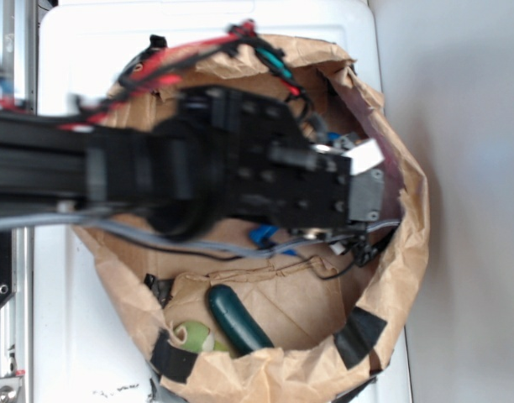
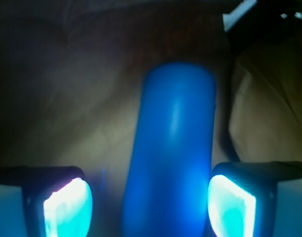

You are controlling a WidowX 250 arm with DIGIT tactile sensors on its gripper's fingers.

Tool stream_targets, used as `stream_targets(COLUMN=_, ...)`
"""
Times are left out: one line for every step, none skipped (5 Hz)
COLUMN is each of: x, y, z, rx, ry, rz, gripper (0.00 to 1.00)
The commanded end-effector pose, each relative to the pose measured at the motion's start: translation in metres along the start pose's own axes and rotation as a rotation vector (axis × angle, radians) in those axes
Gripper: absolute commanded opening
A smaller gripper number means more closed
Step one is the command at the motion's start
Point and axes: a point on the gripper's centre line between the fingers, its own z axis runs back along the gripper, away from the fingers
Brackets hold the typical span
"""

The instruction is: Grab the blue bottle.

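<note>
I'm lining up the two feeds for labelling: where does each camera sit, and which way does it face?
Exterior: sits overhead, looking straight down into the brown paper bag on the white table; the black arm reaches in from the left and hides most of the bag.
Wrist: sits on the arm, looking along the gripper into the bag; both fingers show, one either side of the blue bottle.
Shared: the bottle, only a blue sliver under the arm from above, and the bag.

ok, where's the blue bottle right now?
Wrist view: the blue bottle sits between the gripper fingers, inside the paper bag; a gap shows only on the left.
</note>
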Motion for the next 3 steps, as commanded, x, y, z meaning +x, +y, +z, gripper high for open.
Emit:
stream_targets(x=0.015, y=0.014, z=0.009, rx=-0.036, ry=-0.077, rz=0.000, gripper=0.00)
stream_targets(x=0.014, y=0.018, z=0.031, rx=-0.073, ry=-0.063, rz=-0.018, gripper=0.00)
stream_targets(x=0.014, y=0.025, z=0.065, rx=-0.134, ry=-0.045, rz=-0.037, gripper=0.00)
